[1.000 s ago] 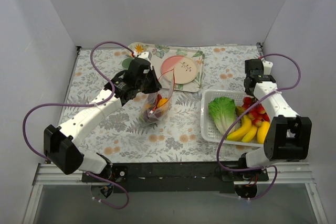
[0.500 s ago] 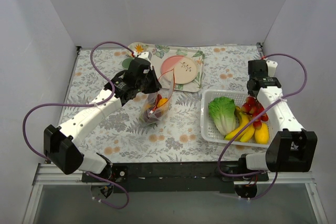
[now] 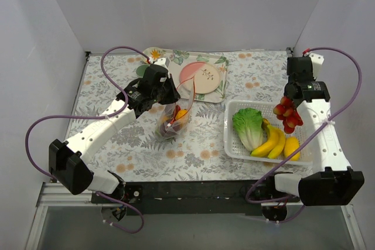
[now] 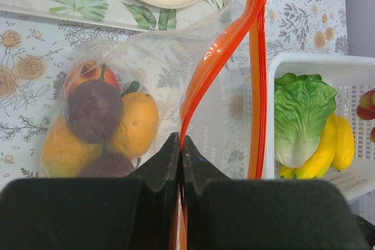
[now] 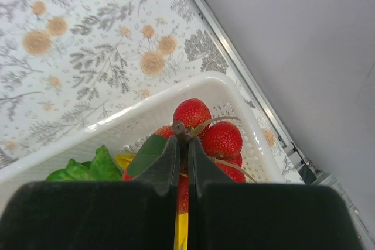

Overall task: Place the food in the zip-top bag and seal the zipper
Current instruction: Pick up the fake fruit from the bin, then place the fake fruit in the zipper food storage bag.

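Floral-print tablecloth (image 3: 117, 144) over the table, plain white walls on three sides.

Left claw (image 3: 170, 96) is closed tight. It pinches the red-orange zipper strip (image 4: 218, 62) of the clear floppy zip-top bag (image 4: 158, 65) partway along one side of the mouth. The bag stands upright mid-table, just in front of the leaf-patterned tray (image 3: 176, 60), which carries a cream round plate (image 3: 203, 78). The bag mouth is open: in the left wrist view the two halves of the strip stand apart and meet only at the far tip.

At the bottom of the bag:
- orange toy fruit (image 4: 136, 124)
- dark purple round fruit (image 4: 95, 109) beside it, touching
- red toy apple (image 4: 82, 74) behind the purple one
- one more orange-yellow piece low on the left, kind unclear

Right claw (image 5: 181, 140) is closed on the stem of a cluster of bumpy red toy berries (image 5: 206, 130). The cluster hangs under the claw, over the far right corner of the white slotted plastic basket (image 3: 229, 139). That is on the right side of the table, well apart from the bag. Cannot tell if the lowest berries clear the basket rim.

In the basket:
- green toy lettuce (image 3: 249, 126) on the left
- yellow toy bananas (image 3: 272, 141) just beside it
- yellow lemon-like toy fruit (image 3: 292, 147) by the near right corner
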You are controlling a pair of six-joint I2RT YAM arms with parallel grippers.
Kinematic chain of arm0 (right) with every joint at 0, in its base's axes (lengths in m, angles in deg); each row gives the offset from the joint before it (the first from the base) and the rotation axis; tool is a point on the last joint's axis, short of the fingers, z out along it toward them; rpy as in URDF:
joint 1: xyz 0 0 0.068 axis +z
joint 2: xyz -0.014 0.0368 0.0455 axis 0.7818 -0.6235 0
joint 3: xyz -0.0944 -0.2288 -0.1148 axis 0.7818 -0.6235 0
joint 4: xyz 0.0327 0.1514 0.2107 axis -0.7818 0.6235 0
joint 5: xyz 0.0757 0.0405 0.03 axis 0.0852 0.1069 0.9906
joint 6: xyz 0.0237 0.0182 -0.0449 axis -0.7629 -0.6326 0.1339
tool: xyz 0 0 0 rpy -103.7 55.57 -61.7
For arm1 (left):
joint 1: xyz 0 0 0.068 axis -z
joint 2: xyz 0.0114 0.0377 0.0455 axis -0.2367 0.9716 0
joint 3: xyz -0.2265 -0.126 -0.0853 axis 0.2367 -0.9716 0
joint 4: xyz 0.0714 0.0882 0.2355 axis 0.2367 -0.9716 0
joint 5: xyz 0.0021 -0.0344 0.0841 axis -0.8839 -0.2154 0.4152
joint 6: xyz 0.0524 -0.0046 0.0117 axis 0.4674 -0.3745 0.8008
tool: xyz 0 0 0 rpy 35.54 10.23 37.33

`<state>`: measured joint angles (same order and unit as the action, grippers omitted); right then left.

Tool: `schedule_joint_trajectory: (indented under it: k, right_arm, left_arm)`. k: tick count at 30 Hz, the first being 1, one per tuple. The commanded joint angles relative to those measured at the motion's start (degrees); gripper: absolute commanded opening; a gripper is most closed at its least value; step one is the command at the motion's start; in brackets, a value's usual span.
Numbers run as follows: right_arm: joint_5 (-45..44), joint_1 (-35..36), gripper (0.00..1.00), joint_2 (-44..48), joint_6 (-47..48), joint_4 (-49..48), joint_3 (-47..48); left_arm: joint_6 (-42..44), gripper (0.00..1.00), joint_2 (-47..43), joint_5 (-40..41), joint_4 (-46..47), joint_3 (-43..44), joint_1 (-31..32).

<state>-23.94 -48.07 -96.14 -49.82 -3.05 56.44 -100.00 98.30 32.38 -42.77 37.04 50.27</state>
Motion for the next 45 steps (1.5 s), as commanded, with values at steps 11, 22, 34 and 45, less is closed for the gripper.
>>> schedule_joint_trajectory:
  k: [11, 22, 34, 45]
  right_arm:
    - [3.6, 15.3, 0.01, -2.3, -3.9, 6.1, 24.9]
    - [13.4, 33.6, 0.01, -15.9, -11.9, -11.6, 38.7]
    - [10.9, 41.5, 0.01, -24.0, -18.1, -21.8, 46.1]
    - [11.3, 43.9, 0.01, -22.7, -23.0, -24.1, 39.3]
  left_arm:
    - [-0.6, 0.00, -0.4, 8.2, -0.4, -0.2, 0.0]
    - [-2.1, 0.00, -1.9, 10.4, -0.1, 0.5, 0.0]
    - [-2.4, 0.00, -1.5, 10.2, 0.0, 1.1, 0.0]
    - [-2.5, 0.00, -1.1, 9.4, -0.2, 1.8, -0.8]
